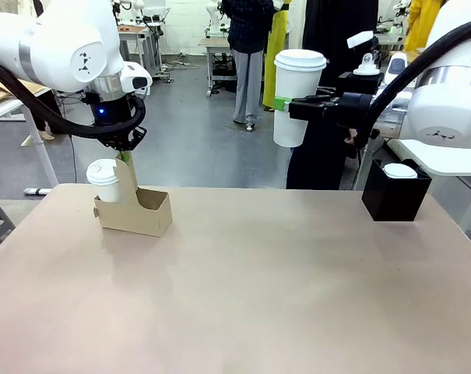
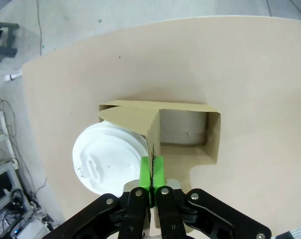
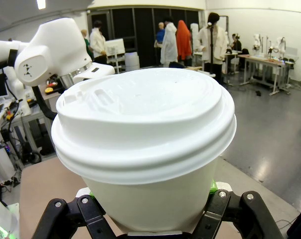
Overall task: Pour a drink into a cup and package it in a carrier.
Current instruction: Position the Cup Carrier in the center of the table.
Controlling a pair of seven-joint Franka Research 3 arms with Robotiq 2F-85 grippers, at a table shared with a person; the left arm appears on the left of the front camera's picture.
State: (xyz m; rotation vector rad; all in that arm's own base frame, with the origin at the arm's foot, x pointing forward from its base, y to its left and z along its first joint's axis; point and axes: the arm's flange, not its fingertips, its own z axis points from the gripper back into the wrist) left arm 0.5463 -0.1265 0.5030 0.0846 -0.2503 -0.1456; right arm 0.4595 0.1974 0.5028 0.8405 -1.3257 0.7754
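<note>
Now the left gripper (image 2: 151, 172) is pinching the brown cardboard carrier (image 1: 145, 218) at ten o'clock; the right gripper (image 1: 288, 104) is clasping a lidded white paper cup (image 1: 299, 74) at one o'clock.

Setting: a robotics laboratory. A white robot arm (image 1: 56, 43) stood over a tan table (image 1: 258, 296) on a polished grey concrete floor (image 1: 196, 140). Metal-legged workbenches (image 3: 262, 62) occupied the open hall behind, where a person (image 1: 247, 62) stood. Loose cables (image 2: 2, 117) trailed beside the table.
</note>
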